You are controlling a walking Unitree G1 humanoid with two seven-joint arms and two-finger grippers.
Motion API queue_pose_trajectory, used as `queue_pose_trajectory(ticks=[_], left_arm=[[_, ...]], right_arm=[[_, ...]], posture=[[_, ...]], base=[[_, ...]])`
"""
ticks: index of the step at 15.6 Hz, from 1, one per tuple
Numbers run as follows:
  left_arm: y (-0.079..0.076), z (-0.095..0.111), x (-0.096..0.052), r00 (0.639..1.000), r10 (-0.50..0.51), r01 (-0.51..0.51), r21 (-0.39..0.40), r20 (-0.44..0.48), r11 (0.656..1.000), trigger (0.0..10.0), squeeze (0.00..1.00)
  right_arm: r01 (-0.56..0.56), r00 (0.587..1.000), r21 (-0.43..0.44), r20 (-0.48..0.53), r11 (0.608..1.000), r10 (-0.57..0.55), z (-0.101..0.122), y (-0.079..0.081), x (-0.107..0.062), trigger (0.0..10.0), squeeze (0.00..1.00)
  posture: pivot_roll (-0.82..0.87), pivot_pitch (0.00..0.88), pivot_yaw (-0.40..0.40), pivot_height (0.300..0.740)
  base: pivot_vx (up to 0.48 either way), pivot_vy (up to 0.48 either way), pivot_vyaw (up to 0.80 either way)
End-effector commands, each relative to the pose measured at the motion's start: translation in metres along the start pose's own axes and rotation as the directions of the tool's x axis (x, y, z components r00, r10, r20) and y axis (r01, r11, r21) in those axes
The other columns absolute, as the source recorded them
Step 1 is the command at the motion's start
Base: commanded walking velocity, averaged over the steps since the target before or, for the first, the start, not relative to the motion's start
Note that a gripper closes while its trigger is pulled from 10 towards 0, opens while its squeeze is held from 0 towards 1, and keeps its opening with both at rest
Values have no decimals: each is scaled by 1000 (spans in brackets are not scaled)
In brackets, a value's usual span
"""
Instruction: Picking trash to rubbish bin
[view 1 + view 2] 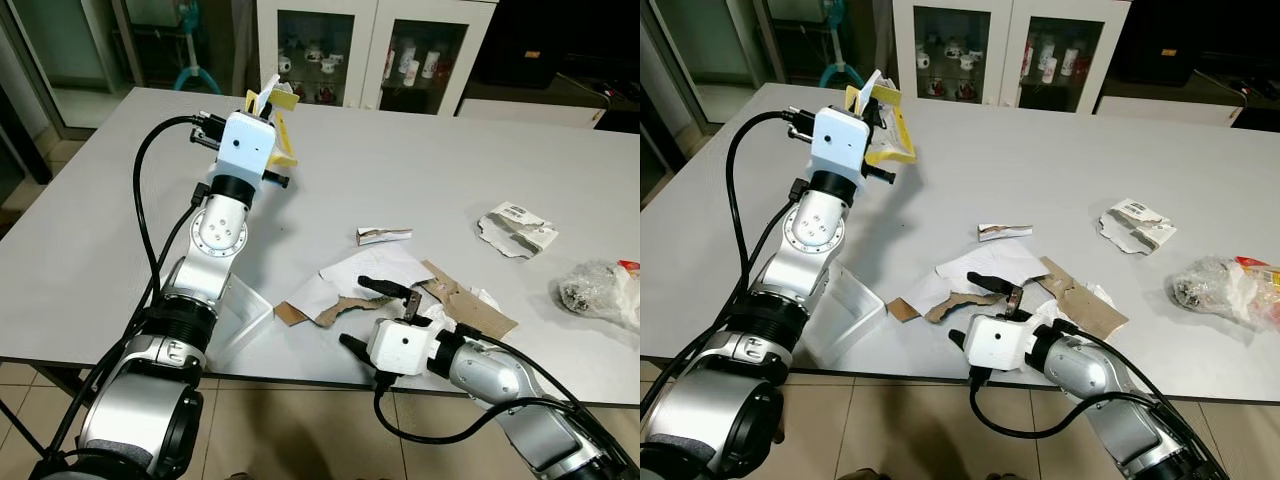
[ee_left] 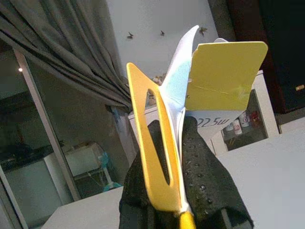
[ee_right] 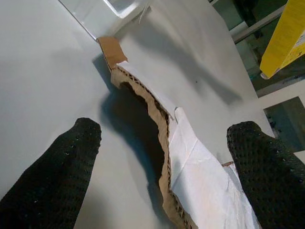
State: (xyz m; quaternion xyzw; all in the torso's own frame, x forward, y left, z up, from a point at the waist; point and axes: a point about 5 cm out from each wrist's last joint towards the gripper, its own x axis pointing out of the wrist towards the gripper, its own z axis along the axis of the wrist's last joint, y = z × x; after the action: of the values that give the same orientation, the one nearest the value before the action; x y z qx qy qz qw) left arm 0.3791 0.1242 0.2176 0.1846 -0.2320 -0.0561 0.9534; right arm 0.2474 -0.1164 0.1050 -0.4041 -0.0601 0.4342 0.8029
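Left gripper (image 2: pixel 178 157) fingers pinch yellow packaging (image 1: pixel 280 125) aloft at ten o'clock; right gripper (image 1: pixel 375 315) fingers gape over torn cardboard (image 3: pixel 157 143) on the tabletop (image 1: pixel 420 170).

Both arms were silver, jointed in rounded segments, with black cables looping alongside. Behind the stippled black fingers (image 3: pixel 57 167) of each gripper sat a white box-shaped wrist housing (image 1: pixel 247 146).
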Motion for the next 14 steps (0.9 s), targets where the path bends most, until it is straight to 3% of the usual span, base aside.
queue_pose_trajectory(ticks=[1, 4, 14], left_arm=[[-4, 8, 6, 1000, -9, 9, 7, 28, 1000, 10000, 0], [-3, 9, 7, 1000, -8, 7, 9, 30, 1000, 10000, 0], [3, 10, 9, 999, 16, -16, 24, 30, 1000, 10000, 0]], right_arm=[[-2, 1000, -1, -13, 1000, 2, -3, -3, -2, 10000, 0], [15, 999, 27, -49, 1000, -13, -10, 1, 9, 10000, 0], [198, 974, 97, -129, 975, -185, -17, -13, 44, 10000, 0]], posture=[[-77, 30, -51, 740], [-59, 37, -54, 740], [-43, 38, -41, 740]], base=[[0, 0, 0], [0, 0, 0], [0, 0, 0]])
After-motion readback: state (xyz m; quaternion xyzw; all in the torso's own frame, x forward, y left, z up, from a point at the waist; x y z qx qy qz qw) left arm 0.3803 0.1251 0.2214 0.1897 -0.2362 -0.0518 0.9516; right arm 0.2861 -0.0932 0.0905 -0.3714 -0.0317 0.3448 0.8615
